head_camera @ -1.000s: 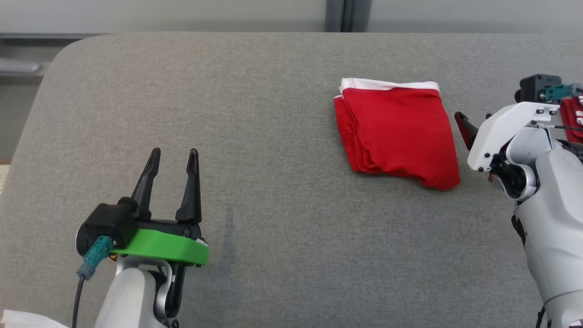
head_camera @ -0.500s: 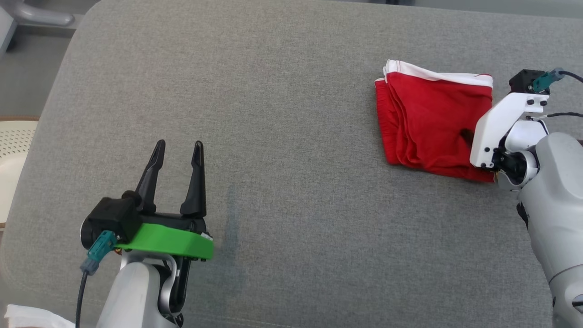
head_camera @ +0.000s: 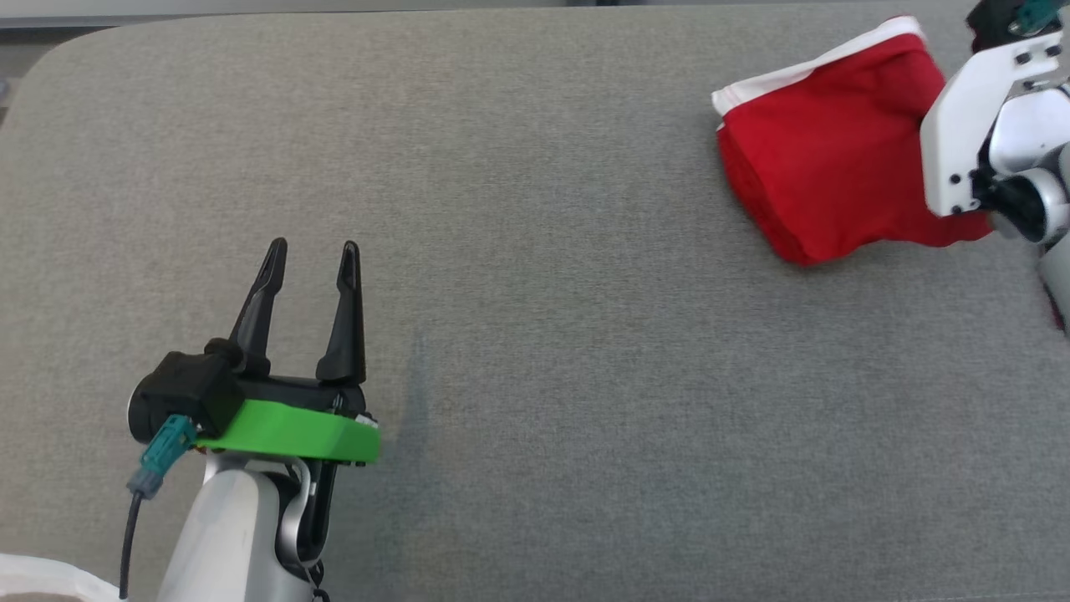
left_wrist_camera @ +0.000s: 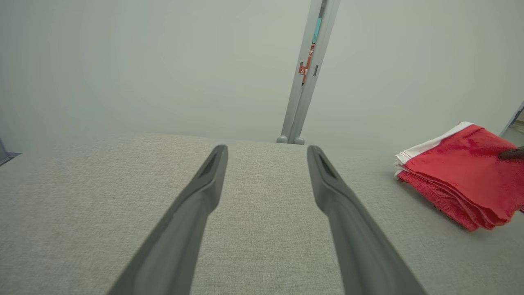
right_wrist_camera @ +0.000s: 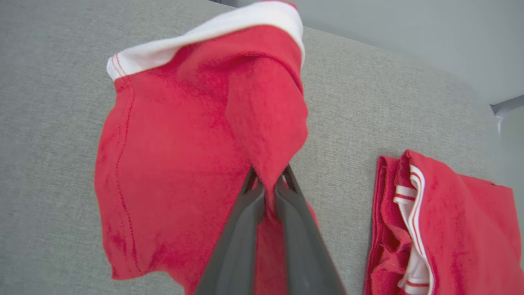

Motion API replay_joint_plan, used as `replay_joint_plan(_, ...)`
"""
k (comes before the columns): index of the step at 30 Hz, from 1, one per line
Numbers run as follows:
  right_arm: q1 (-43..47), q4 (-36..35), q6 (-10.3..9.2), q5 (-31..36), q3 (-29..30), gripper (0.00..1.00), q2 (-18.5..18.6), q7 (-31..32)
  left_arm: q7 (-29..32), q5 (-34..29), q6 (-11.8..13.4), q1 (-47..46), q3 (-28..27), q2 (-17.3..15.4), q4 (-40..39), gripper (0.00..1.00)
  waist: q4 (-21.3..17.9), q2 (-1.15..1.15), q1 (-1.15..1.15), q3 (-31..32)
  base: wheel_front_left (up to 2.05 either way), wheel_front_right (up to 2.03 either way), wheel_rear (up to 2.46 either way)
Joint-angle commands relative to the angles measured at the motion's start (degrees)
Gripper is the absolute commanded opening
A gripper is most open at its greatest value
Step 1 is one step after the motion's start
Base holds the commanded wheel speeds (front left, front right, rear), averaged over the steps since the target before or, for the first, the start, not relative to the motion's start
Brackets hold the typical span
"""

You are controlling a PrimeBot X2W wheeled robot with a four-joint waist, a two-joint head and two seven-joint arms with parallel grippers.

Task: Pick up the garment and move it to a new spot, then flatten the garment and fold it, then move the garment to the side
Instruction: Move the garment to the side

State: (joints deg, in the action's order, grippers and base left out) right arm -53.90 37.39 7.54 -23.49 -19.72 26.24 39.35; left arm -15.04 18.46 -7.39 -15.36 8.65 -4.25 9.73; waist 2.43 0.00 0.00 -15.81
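The right end effector [right_wrist_camera: 268, 176] is closed on a fold of the red garment [right_wrist_camera: 172, 164], while the left end effector [head_camera: 313, 248] hovers open and empty over the worktop [head_camera: 585, 376].

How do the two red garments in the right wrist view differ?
The held garment is pinched between the fingers of the right gripper, with a fold bunched up. The second garment lies untouched on the grey surface. The held garment has a broad white band, while the second garment shows narrow white trim with red stripes. Both are red and folded.
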Motion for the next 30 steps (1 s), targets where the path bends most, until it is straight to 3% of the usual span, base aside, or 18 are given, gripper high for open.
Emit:
replay_joint_plan(1, -0.86, -1.17, -0.12, -0.74, -0.24, 0.00, 1.57, 0.92, -0.15, 0.06, -0.12, -1.49, 0.18, -0.24, -0.30, 1.00, -4.60, 0.00, 0.00, -1.32, 0.00, 0.00, 0.00)
replay_joint_plan(7, -1.25, -5.74, -0.12, -3.05, -0.19, 0.00, 8.37, 2.48, -0.16, -0.04, -0.12, -3.44, 1.20, -1.17, -0.93, 1.00, -8.78, 0.00, 0.00, -3.89, 0.00, 0.00, 0.00)
replay_joint_plan(12, 0.15, -6.58, -0.12, -0.60, 1.40, 0.00, 12.30, -0.22, -0.16, -0.12, -0.12, -4.89, 2.09, -2.10, -1.10, 1.00, -10.22, 0.00, 0.00, -6.24, 0.00, 0.00, 0.00)
replay_joint_plan(23, 3.41, -4.43, -0.12, 6.15, 4.51, 0.00, 21.35, -6.92, -0.16, 0.24, -0.12, -8.00, 3.71, -4.12, -3.01, 1.00, -9.02, 0.00, 0.00, -12.72, 0.00, 0.00, 0.00)
replay_joint_plan(30, 4.99, -2.93, -0.12, 12.62, 9.81, 0.00, 23.03, -13.27, -0.16, 0.20, -0.12, -9.37, 3.97, -4.98, -4.26, 1.00, -7.64, 0.00, 0.00, -15.99, 0.00, 0.00, 0.00)
